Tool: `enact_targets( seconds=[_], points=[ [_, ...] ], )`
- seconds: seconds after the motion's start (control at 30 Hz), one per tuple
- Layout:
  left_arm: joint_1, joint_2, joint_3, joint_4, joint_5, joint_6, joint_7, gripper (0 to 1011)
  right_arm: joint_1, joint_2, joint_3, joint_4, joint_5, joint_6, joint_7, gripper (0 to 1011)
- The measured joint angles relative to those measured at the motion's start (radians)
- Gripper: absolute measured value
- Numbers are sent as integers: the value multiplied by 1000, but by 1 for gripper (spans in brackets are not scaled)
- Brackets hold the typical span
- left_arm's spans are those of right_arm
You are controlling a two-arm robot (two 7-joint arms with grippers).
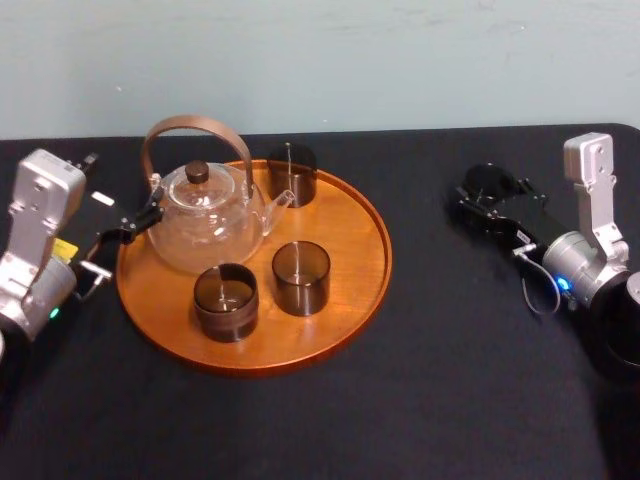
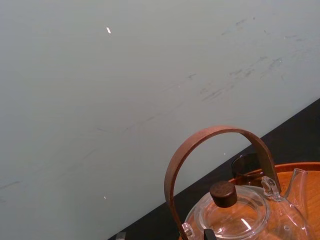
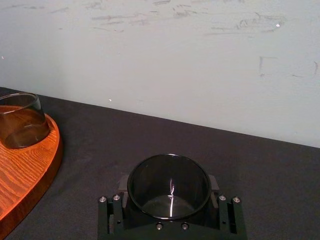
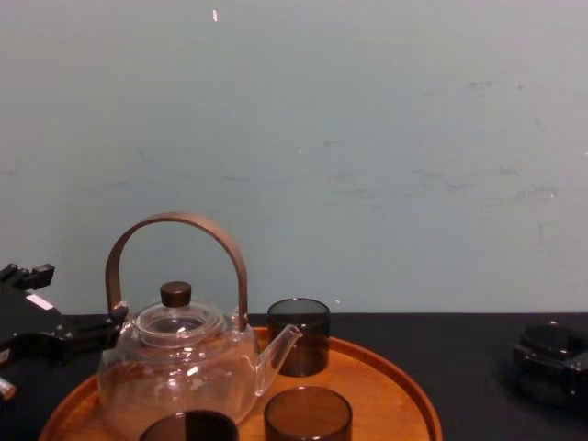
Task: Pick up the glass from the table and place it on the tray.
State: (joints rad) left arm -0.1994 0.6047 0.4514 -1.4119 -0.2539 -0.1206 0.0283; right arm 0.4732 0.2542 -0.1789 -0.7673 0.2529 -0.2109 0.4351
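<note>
The left end effector point(image 1: 150, 212) hovers at the left rim of the large round orange-brown wooden tray point(image 1: 370, 270). Its tip is close against the base of the curved brown wooden handle point(image 1: 190, 125) of a clear round glass teapot point(image 1: 210, 225); it is fully open. In the chest view this end effector point(image 4: 115, 322) reaches in level with the teapot's shoulder, just beside the dark knob of the lid point(image 4: 175, 294). The teapot stands upright on the left half of the tray, and three dark smoked cylindrical cups are on the tray beyond it from this end effector. One cup point(image 1: 291, 172) is at the far rim by the spout, and two are nearer the robot, one point(image 1: 225, 300) in front of the teapot and one point(image 1: 301, 277) just to its right. The tray rests on the flat matte black worktop point(image 1: 450, 380), between the two end effectors. The right end effector point(image 1: 487, 195) is well apart from the tray's right rim and low over the worktop. It is closed around a fourth dark smoked cylindrical glass point(image 3: 168, 200), which stands upright with its mouth up. In the right wrist view the grey pads point(image 3: 122, 182) press against opposite sides of the glass. Whether the glass's base touches the worktop cannot be told.
</note>
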Motion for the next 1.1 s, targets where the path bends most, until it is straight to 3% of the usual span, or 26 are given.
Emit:
enact_targets(
  seconds=[1.1],
  points=[
    [0, 0, 0, 0, 0, 0, 0, 1010, 0, 0, 0, 0, 0, 0, 0, 905]
  ],
)
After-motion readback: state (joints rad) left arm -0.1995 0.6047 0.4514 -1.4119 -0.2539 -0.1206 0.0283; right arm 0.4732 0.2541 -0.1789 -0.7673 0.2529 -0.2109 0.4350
